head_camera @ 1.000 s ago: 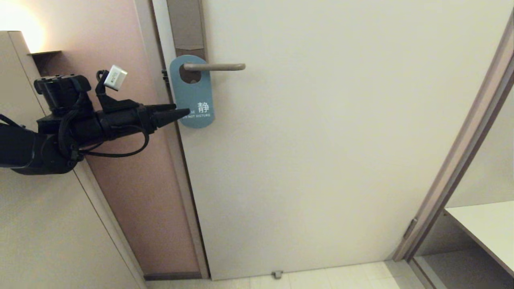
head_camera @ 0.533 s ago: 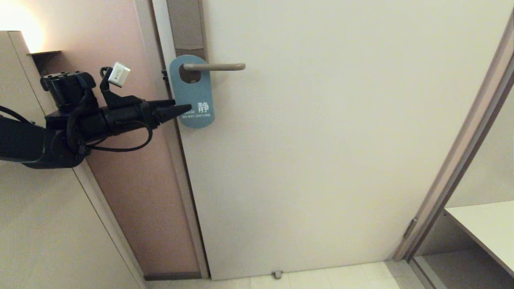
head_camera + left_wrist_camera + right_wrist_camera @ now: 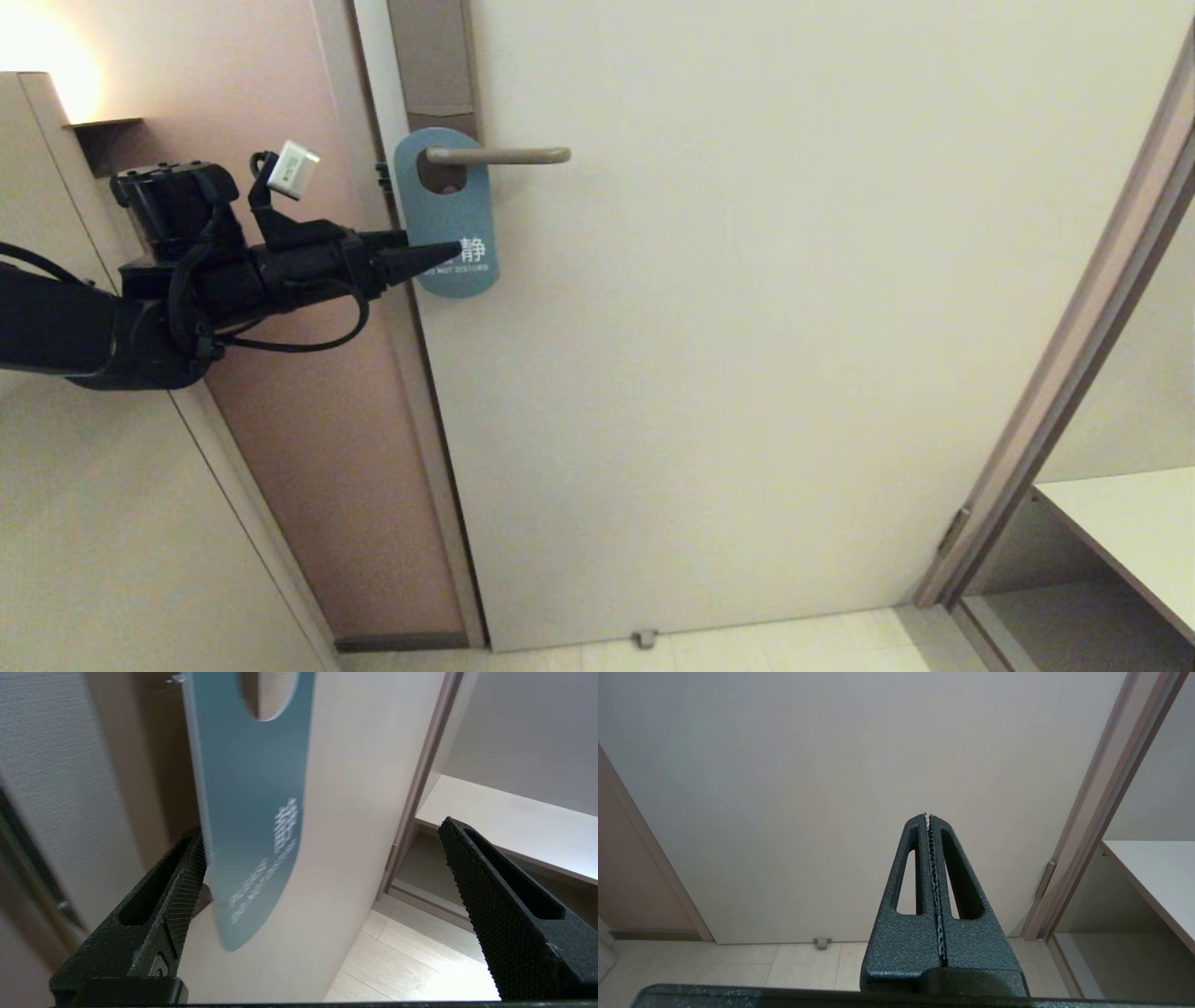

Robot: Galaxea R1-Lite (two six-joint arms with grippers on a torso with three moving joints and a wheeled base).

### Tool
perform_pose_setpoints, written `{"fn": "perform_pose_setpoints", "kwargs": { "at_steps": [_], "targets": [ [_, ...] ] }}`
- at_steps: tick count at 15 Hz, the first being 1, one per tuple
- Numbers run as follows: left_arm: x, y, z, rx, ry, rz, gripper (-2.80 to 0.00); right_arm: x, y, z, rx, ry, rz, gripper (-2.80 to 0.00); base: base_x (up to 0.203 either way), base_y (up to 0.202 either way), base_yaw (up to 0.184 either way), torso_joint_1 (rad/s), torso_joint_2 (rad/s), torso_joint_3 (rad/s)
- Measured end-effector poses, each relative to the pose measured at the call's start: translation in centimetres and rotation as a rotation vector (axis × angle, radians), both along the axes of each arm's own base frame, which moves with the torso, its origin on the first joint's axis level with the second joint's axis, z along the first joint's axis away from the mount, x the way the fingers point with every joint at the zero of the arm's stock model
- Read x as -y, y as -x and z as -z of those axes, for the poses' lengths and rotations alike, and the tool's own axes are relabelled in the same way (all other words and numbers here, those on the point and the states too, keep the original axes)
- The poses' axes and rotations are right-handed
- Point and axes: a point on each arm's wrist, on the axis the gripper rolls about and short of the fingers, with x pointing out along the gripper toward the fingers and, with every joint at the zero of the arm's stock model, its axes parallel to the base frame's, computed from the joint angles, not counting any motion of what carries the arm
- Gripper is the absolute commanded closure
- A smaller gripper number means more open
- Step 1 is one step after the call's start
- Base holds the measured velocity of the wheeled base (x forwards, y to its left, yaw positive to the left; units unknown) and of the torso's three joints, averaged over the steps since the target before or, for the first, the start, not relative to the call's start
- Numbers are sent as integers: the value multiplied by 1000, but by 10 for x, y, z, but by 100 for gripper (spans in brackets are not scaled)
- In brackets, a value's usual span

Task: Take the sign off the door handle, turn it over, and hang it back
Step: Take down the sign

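Note:
The sign [image 3: 446,210], blue side out with white lettering, hangs by its oval hole on the door handle [image 3: 509,155], a slim beige lever. My left gripper [image 3: 431,245] reaches in level from the left at the sign's lower half and is open. One fingertip [image 3: 453,250] overlaps the blue face in the head view. In the left wrist view the sign [image 3: 252,793] stands between the wide-apart jaws of the left gripper [image 3: 324,828], its edge close to one finger [image 3: 182,882] and far from the other. My right gripper [image 3: 928,815] is shut and empty, parked facing the lower door.
The pale door [image 3: 747,327] fills the middle, with the tall backplate [image 3: 434,65] above the handle. A pink wall [image 3: 308,373] and a cabinet panel [image 3: 93,523] lie left. A door frame [image 3: 1055,401] and white shelf [image 3: 1130,532] stand right. A small door stop [image 3: 644,638] sits at floor level.
My left arm has moved right and slightly up, so its fingertips now reach further over the sign's lower half. The sign still hangs as before.

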Motion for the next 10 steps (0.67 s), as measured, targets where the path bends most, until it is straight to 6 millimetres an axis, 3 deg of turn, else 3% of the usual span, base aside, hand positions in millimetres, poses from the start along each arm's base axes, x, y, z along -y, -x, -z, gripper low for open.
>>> {"fn": "perform_pose_setpoints", "kwargs": {
  "at_steps": [10],
  "targets": [
    [3, -6, -2, 15, 2, 7, -280, 0, 0, 0, 0, 0, 0, 0, 0, 0, 0, 0, 0, 0]
  ]
}}
